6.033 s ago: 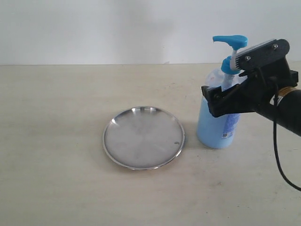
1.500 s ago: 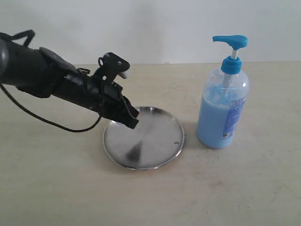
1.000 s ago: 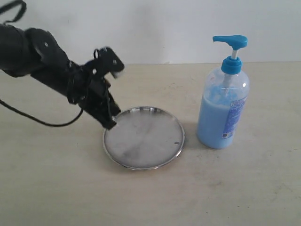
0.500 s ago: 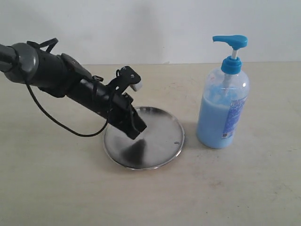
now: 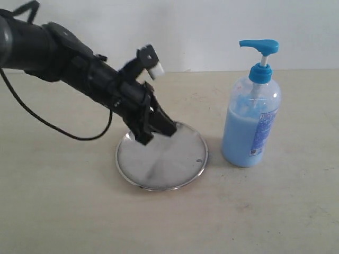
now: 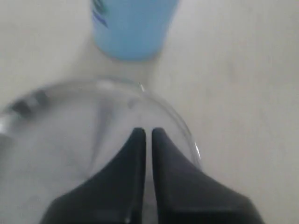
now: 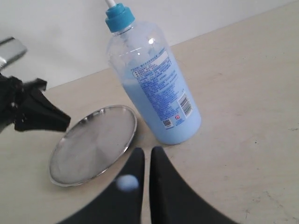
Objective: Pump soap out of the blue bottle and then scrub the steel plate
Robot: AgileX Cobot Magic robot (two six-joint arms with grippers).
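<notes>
Notably, the left gripper (image 6: pixel 147 134), jaws together on nothing, hangs low over the plate (image 5: pixel 169 164) near its rim. Pressing there could tip or skid it, since nothing pins it. The right gripper (image 7: pixel 145 152) is also closed and empty. The plate lies flat beside the bottle (image 5: pixel 251 116), apart from it, shiny with a hazy centre.

Black arm (image 5: pixel 58 55), looping black cable (image 5: pixel 79 139), white tab (image 5: pixel 155 66), tapered black end effector (image 5: pixel 157 132).
</notes>
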